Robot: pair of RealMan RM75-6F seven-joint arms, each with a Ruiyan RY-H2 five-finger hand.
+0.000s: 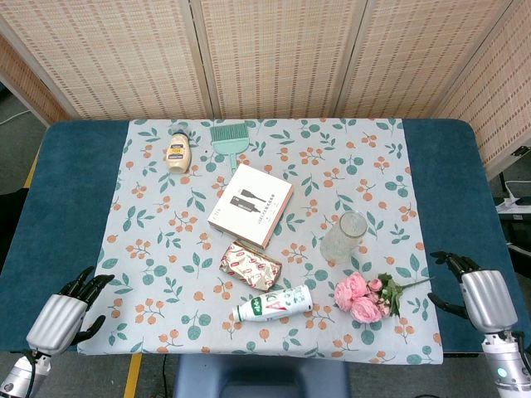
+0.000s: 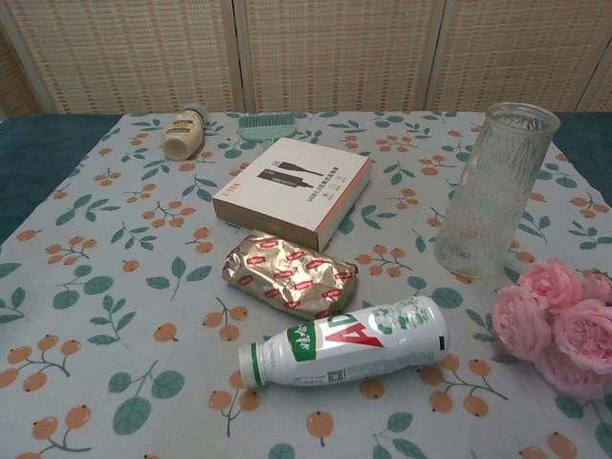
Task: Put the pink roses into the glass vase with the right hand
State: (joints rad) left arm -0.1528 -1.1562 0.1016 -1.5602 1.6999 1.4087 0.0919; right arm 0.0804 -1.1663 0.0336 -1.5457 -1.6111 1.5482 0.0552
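A bunch of pink roses (image 1: 364, 296) (image 2: 559, 323) lies on the floral cloth at the front right, stems pointing right. Just behind it the empty glass vase (image 1: 344, 237) (image 2: 491, 189) stands upright. My right hand (image 1: 481, 294) hovers at the table's right edge, to the right of the roses, fingers apart and holding nothing. At the front left corner my left hand (image 1: 68, 308) rests open, far from both. Neither hand shows in the chest view.
A white and green bottle (image 1: 273, 305) lies on its side left of the roses. A gold wrapped packet (image 1: 250, 264), a white box (image 1: 250, 205), a green brush (image 1: 227, 138) and a cream bottle (image 1: 177, 151) sit further back.
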